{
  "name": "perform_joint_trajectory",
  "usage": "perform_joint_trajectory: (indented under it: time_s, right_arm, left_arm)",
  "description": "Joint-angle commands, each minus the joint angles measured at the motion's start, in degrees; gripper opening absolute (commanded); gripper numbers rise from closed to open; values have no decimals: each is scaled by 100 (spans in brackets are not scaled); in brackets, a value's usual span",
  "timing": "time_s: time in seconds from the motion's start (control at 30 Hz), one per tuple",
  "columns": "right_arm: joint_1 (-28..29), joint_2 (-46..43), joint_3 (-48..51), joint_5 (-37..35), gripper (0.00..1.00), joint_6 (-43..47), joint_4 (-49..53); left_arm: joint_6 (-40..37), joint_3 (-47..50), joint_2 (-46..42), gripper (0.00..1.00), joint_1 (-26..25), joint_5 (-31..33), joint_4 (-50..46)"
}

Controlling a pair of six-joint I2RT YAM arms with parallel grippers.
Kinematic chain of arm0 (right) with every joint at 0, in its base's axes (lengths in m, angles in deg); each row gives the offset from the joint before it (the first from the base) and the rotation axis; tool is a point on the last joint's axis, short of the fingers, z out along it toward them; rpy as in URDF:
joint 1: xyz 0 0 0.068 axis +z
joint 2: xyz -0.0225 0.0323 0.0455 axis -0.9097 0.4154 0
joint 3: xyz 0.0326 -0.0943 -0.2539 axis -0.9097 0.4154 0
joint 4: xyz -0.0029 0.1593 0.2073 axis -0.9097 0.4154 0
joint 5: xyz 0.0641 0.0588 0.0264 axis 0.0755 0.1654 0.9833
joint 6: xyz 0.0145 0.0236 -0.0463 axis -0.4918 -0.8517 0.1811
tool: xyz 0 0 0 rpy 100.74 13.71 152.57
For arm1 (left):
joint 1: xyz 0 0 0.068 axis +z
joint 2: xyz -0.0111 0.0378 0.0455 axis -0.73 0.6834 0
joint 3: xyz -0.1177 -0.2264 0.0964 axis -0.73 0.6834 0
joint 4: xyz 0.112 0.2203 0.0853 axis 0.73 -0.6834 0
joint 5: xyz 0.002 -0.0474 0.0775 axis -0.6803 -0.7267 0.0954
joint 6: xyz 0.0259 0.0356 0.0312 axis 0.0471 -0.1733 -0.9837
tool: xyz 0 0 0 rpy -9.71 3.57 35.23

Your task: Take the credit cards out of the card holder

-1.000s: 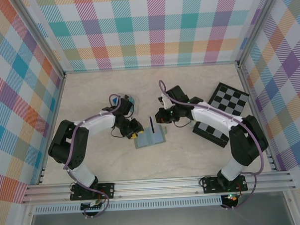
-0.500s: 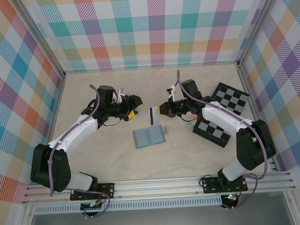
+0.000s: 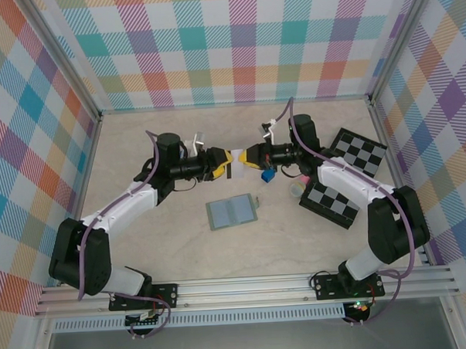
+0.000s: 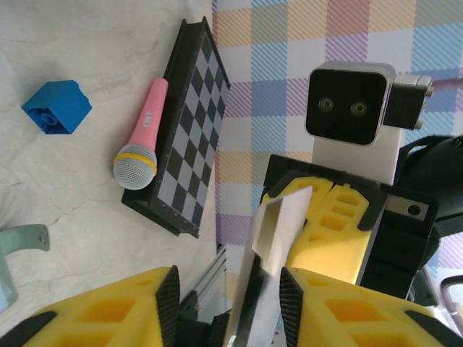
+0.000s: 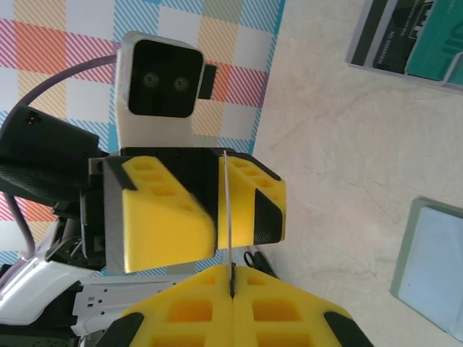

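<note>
The card holder (image 3: 232, 212) lies open and flat on the table, its pale blue-grey inside up; its corner also shows in the right wrist view (image 5: 434, 260). Above and behind it my right gripper (image 3: 246, 158) (image 5: 233, 278) is shut on a credit card (image 3: 236, 167), seen edge-on as a thin line (image 5: 226, 210). My left gripper (image 3: 228, 165) (image 4: 229, 303) faces it. The card's free end (image 4: 260, 303) stands between the left gripper's black pads, against one pad, with a gap to the other.
A blue block (image 3: 268, 174) (image 4: 56, 107) and a pink microphone (image 4: 141, 137) lie beside a chessboard (image 3: 358, 153) (image 3: 331, 203) on the right. A stand of upright dark and teal cards (image 5: 412, 43) sits on the table. Plaid walls enclose the table.
My right gripper has carried the card up and back from the card holder. The left arm swung from the holder to meet it, its jaws widening and then narrowing around the card.
</note>
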Motion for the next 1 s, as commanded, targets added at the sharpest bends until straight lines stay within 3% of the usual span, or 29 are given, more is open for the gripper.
perform_joint_trajectory:
  time_s: [0.0, 0.13, 0.3, 0.4, 0.6, 0.7, 0.77, 0.87, 0.97]
  right_arm:
    - [-17, -13, 63, 214, 6, -218, -391]
    - [-41, -19, 162, 208, 6, -258, -417]
    - [-77, -75, 291, 138, 13, -301, -441]
    - [-112, -123, 271, 91, 20, -242, -253]
    - [-257, -372, 215, -399, 49, 141, 748]
    - [-332, -594, 211, -838, 61, 472, 1319]
    - [-367, -779, 146, -1331, 70, 813, 1917]
    - [-373, -944, -80, -2114, 77, 1345, 2809]
    - [-385, -1047, -234, -2690, 81, 1647, 3296]
  left_arm:
    - [313, 101, 84, 35, -62, -161, 695]
    - [416, 109, 87, 25, -62, -128, 862]
    - [555, 160, -1, 1, -55, -51, 1255]
    - [479, 181, -107, 0, -53, 137, 1179]
    - [130, 97, -255, 0, 23, 314, 579]
    - [-430, -146, -464, 0, 95, 648, -495]
    - [-1095, -583, -590, 0, 123, 1121, -1880]
    - [-2022, -1410, -601, 0, 123, 2273, -4058]
    - [-2607, -1944, -544, 0, 144, 3206, -5143]
